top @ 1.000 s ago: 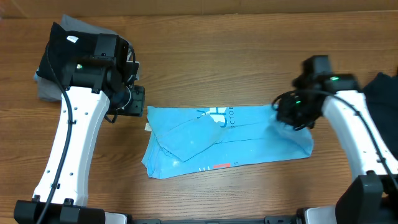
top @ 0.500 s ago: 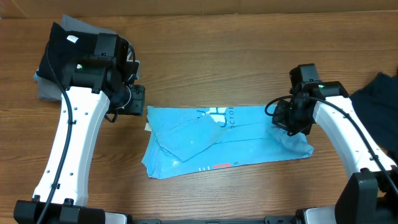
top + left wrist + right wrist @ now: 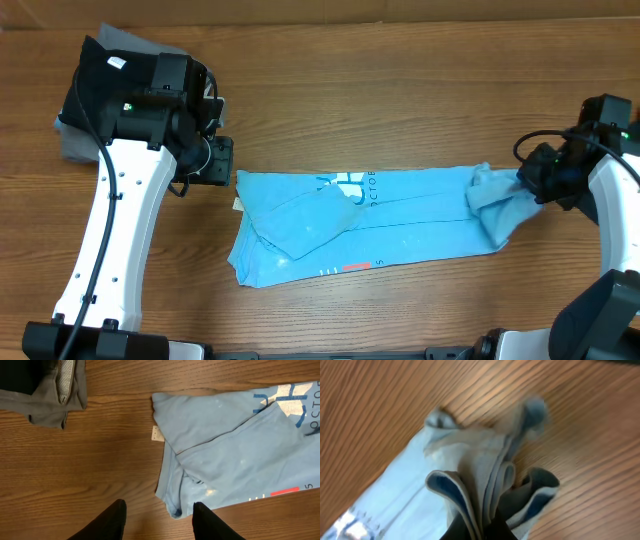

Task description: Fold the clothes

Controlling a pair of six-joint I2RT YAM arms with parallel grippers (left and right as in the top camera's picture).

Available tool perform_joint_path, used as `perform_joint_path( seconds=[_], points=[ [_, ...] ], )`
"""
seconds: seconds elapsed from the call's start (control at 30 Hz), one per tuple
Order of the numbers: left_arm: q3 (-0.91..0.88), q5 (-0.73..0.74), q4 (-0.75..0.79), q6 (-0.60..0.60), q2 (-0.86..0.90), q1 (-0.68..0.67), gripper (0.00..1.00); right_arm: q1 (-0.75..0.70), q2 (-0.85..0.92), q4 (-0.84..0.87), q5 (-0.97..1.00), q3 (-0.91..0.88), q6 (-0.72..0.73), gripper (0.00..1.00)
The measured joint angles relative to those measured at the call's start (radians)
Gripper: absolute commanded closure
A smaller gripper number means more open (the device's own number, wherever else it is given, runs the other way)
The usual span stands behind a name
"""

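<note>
Blue shirt (image 3: pixel 360 225) lies flat on table (image 3: pixel 400 80), folded into a long strip. Right gripper (image 3: pixel 528 185) at shirt's right end, clamped tight on a bunched handful of it, cloth layered between the fingers. Left gripper (image 3: pixel 159 512) just off shirt's left edge, fingers parted, holding nothing. Grey and black clothes (image 3: pixel 50 402) lie farther left of shirt.
</note>
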Motion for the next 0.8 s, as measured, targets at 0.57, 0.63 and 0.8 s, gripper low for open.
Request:
perform_joint_path(
  seconds=[0.57,0.63,0.8],
  points=[
    [0.0,0.0,0.004,0.0,0.0,0.0,0.51,0.238,0.0,0.072,-0.058,-0.001,0.037,0.36],
    [0.0,0.0,0.004,0.0,0.0,0.0,0.51,0.164,0.0,0.094,-0.059,-0.001,0.043,0.36],
    [0.0,0.0,0.008,0.0,0.0,0.0,0.51,-0.005,0.003,0.084,-0.079,-0.001,0.028,0.44]
  ],
)
